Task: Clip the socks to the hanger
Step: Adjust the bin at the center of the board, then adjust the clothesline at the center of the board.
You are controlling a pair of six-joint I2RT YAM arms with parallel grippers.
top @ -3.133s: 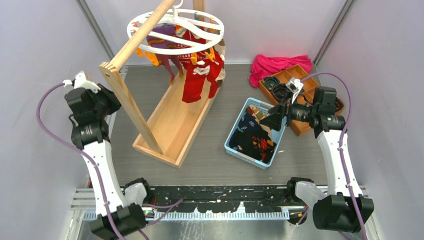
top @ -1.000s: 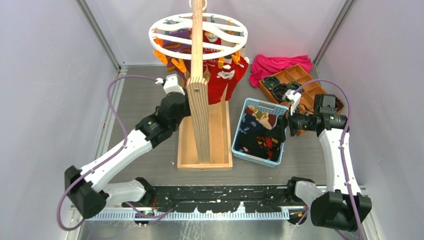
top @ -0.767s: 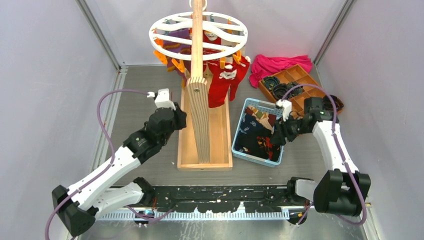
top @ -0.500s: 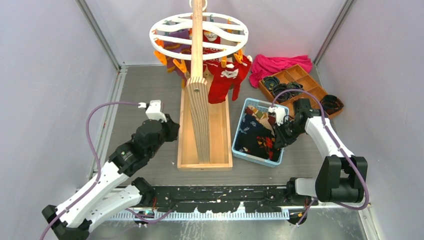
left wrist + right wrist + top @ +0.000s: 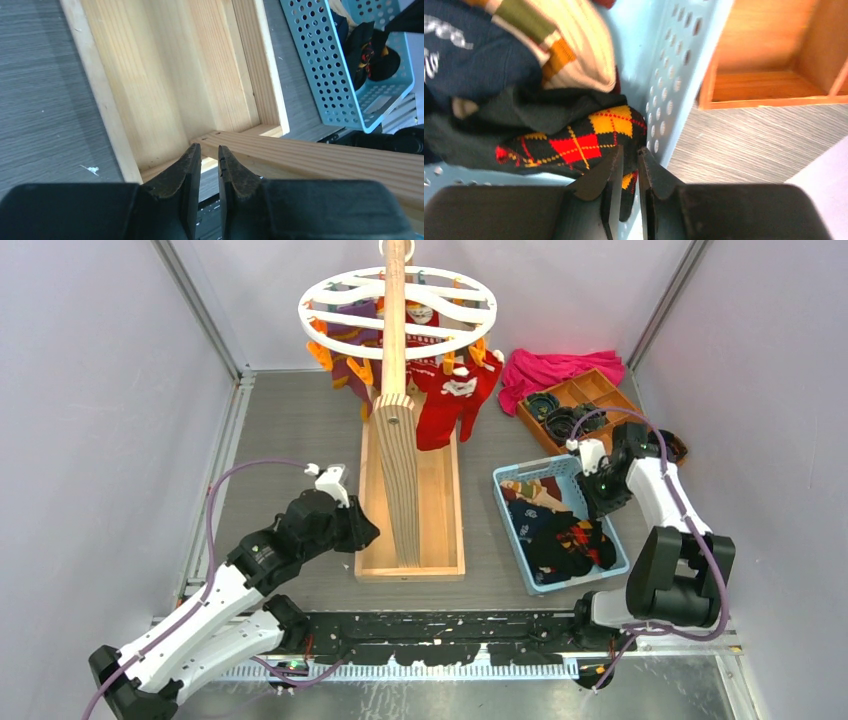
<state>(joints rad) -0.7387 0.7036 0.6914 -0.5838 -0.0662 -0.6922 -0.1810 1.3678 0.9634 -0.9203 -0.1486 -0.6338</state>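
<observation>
The right claw (image 5: pixel 630 150), fingers nearly together, reached into the blue basket (image 5: pixel 512 510) near the counter's right edge to drag the basket to the right, though I couldn't tell if it had a grip. The left claw (image 5: pixel 206 147), slightly open and empty, hung by the wooden stand (image 5: pixel 440 500) carrying the hanger (image 5: pixel 400 302).

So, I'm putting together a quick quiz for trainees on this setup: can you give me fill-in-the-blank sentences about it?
1. The loose socks lie in a basket coloured ___.
2. The clips on the round white hanger are coloured ___.
3. The stand beside the left gripper is made of ___.
4. The cloth in the far right corner is coloured ___.
Missing words: blue; orange; wood; pink.
</observation>
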